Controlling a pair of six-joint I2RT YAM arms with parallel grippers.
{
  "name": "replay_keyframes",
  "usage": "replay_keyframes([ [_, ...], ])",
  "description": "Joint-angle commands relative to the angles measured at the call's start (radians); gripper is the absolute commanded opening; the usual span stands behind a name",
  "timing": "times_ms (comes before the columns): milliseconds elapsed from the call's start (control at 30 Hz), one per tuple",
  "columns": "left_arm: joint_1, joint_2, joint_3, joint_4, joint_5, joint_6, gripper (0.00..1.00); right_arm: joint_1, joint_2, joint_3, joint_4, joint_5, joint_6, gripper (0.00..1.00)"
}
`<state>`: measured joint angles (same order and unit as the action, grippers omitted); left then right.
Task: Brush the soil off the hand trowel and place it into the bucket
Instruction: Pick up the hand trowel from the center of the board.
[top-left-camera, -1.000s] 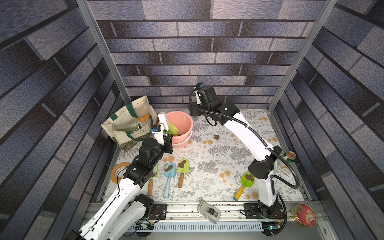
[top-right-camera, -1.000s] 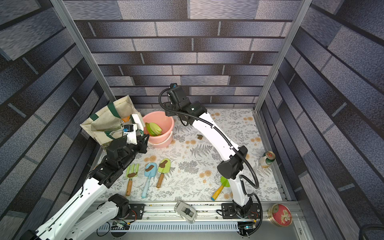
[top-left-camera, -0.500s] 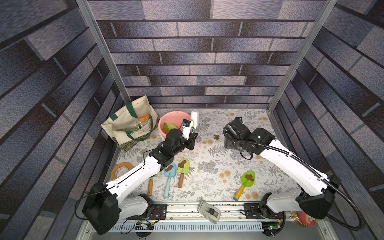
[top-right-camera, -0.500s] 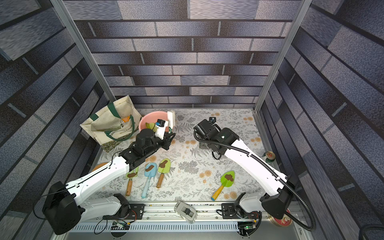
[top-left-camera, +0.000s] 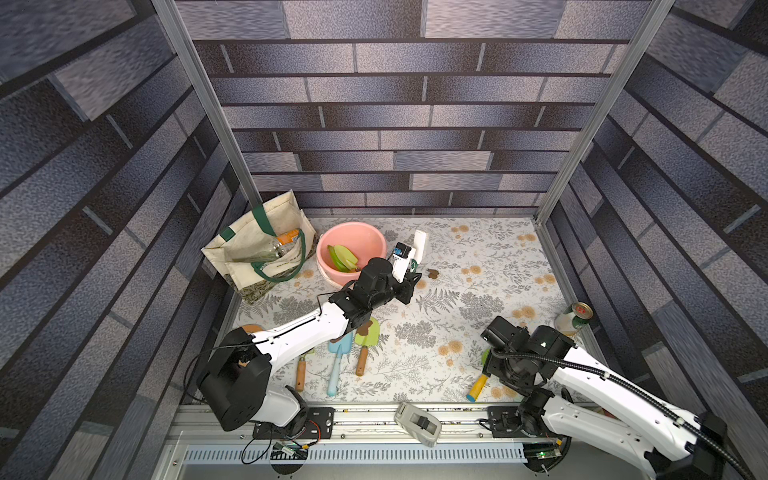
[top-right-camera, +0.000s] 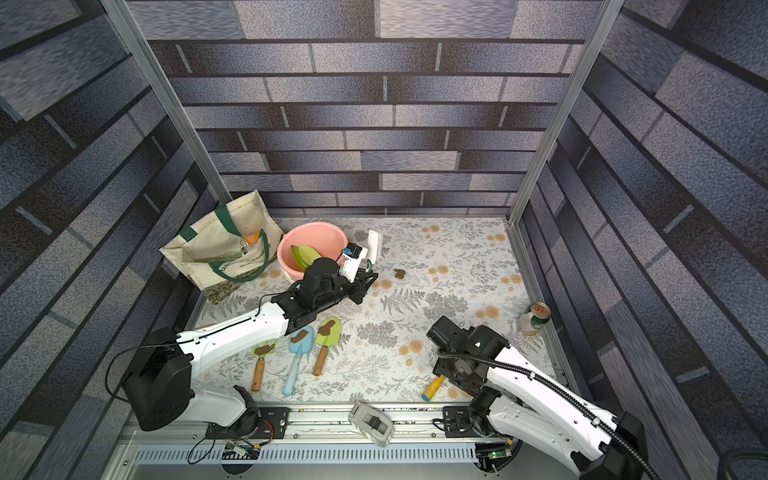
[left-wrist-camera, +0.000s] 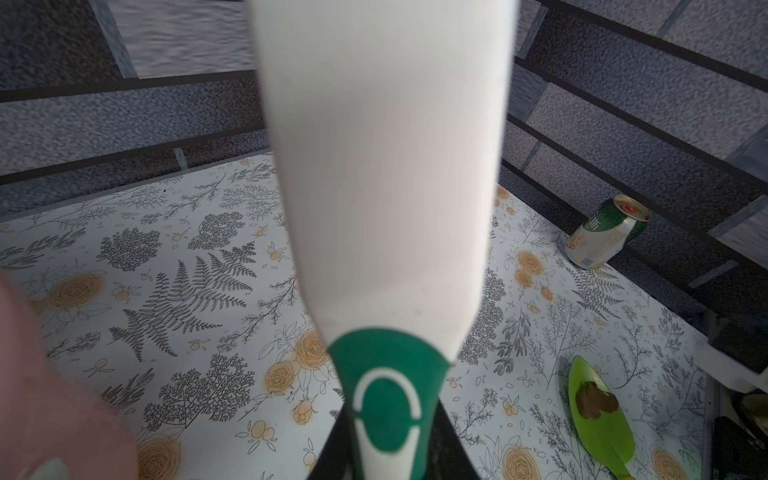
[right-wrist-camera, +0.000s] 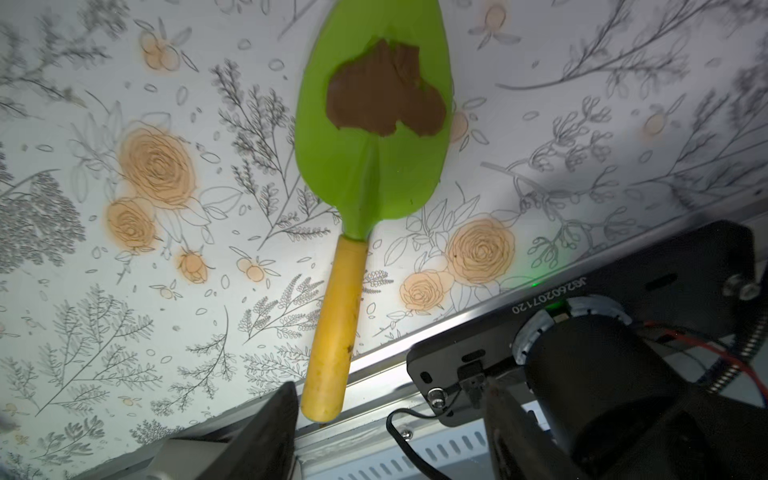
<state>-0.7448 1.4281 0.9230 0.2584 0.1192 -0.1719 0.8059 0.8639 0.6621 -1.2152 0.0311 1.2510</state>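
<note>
Right wrist: right end effector (right-wrist-camera: 386, 432) agape over trowel (right-wrist-camera: 374, 166); left end effector (top-left-camera: 410, 275) clenches brush (left-wrist-camera: 382, 208); can (top-left-camera: 575, 318) aside

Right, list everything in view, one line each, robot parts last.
bucket: one, pink, back left of mat
green blades: count unclear, inside bucket
tote: one, cream with green straps, left of bucket
brush: one, white with green grip, held by left gripper
blue trowel: one, front left, between wood-handled tools
wood-handled tools: two, green heads, front left
yellow-handled trowel: one, green blade, front right
soil: five, brown, one per tool on the mat, one loose mid-mat
can: one, green and white, right edge
grey device: one, front rail
left gripper: shut on brush
right gripper: open, at yellow handle's end
</note>
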Motion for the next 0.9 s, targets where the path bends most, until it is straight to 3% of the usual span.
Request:
replay_keyframes([
  [0,0.000,0.010,0.042,0.041,0.019,0.013,0.00,0.006,0.029,-0.038,0.137,-0.103,0.077,0.70],
  [267,-0.001,0.003,0.035,0.038,0.009,0.009,0.00,0.005,0.134,-0.097,0.235,-0.156,0.083,0.69],
  [567,0.000,0.005,0.042,0.031,0.009,0.014,0.00,0.005,0.085,-0.228,0.338,-0.166,0.149,0.60],
  [733,0.002,0.002,0.037,0.024,0.001,0.009,0.00,0.005,0.075,-0.254,0.343,-0.133,0.153,0.48],
  [867,0.001,0.001,0.037,0.027,-0.004,0.000,0.00,0.006,0.087,-0.243,0.319,-0.115,0.127,0.31],
])
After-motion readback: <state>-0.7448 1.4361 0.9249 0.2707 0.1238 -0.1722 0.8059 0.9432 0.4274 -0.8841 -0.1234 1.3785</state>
